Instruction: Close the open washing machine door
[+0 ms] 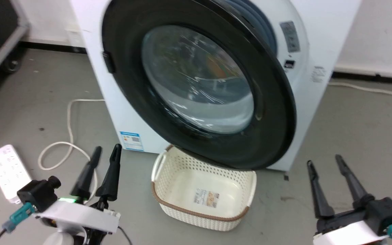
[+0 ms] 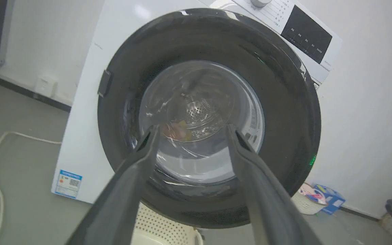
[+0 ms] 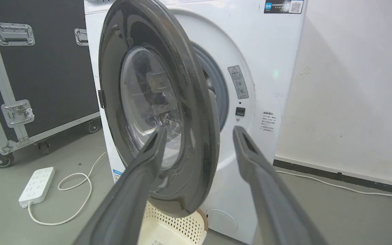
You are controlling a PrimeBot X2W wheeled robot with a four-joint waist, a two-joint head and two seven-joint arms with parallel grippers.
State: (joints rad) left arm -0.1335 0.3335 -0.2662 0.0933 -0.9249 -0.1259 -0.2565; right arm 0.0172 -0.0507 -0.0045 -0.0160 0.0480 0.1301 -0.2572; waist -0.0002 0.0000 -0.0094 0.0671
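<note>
The washing machine door [image 1: 199,85] stands ajar across the centre and top of the head view, its right edge gaping from the white washing machine [image 1: 126,124], its lower rim above a cream basket [image 1: 172,166]. The left gripper [image 1: 107,147] rises at lower left, the right gripper [image 1: 323,160] at lower right, both pointing up-frame, fingers spread, empty, apart from the door. A blue sticker [image 1: 132,140] with a QR code sits low on the washer; its print is illegible.
</note>
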